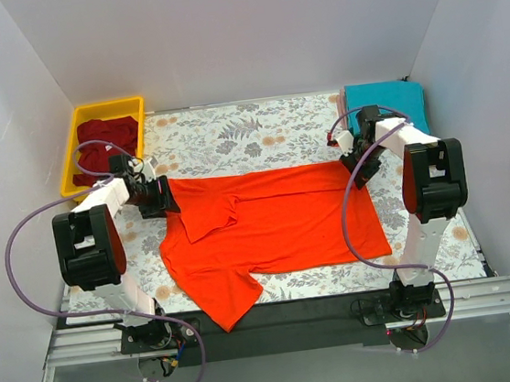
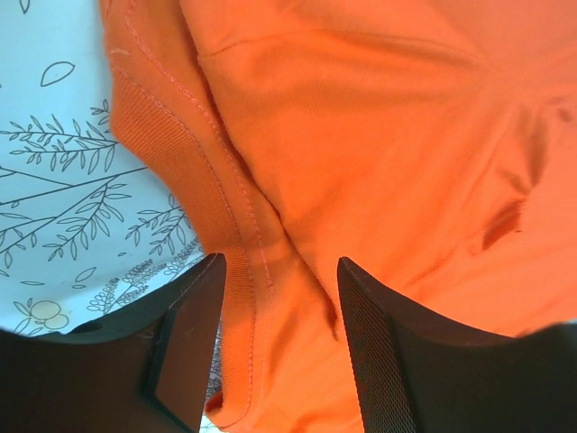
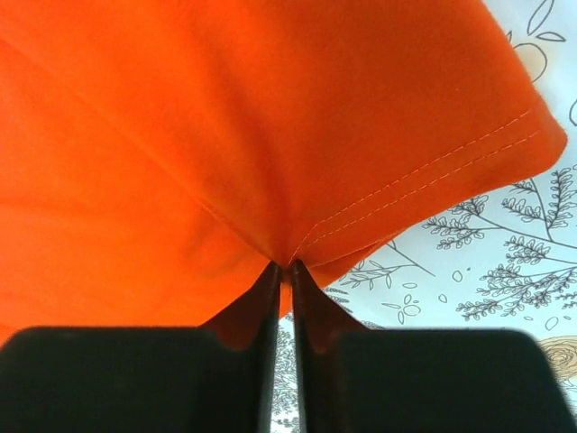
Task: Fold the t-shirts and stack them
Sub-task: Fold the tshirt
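Right tool [image 3: 282, 264] pinching orange-red t-shirt [image 3: 225, 117] hem | left tool [image 2: 279, 262] open | floral cloth [image 1: 230, 134] beneath | white walls [image 1: 237, 36] around

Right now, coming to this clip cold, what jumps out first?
The bright orange-red cloth t-shirt lies spread across the middle of the floral table cloth. The right gripper is shut on its far right corner; the left gripper is open over its ribbed far left edge. A dark maroon t-shirt sits in the yellow plastic bin far left; a teal t-shirt lies far right.
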Motion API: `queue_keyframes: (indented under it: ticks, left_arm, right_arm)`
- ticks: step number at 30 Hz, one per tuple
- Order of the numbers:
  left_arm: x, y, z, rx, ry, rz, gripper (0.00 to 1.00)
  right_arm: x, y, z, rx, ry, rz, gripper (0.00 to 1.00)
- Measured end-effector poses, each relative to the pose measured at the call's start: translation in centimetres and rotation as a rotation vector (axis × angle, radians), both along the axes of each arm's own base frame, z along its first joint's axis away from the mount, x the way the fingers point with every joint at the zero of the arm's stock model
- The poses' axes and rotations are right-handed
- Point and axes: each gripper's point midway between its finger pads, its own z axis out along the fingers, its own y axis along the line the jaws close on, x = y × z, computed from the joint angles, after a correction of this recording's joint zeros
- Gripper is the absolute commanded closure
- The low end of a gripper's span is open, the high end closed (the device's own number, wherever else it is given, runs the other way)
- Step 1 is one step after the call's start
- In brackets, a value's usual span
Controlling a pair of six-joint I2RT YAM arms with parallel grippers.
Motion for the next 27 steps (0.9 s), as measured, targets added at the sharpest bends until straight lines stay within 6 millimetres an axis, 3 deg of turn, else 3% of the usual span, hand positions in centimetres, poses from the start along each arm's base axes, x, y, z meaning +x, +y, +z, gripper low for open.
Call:
queue_keyframes:
  ticks: [4, 11, 18, 27]
  left_arm:
    - [0.3, -0.5, 0.8, -0.063, -0.008, 0.008, 0.49]
    - [0.6, -1.9, 1.8, -0.154, -0.015, 0.003, 0.48]
    - [0.6, -1.6, -0.4, -0.153, 0.051, 0.043, 0.47]
    - [0.9, -0.5, -0.5, -0.166, 0.065, 0.111, 0.44]
  right_arm:
    - [0.2, -0.2, -0.1, -0.010, -0.006, 0.004, 0.99]
    - [0.4, -0.2, -0.2, -0.014, -0.014, 0.003, 0.99]
    - [0.5, -0.5, -0.2, -0.028, -0.018, 0.005, 0.99]
    - [0.6, -1.1, -0.2, -0.066, -0.026, 0.028, 0.99]
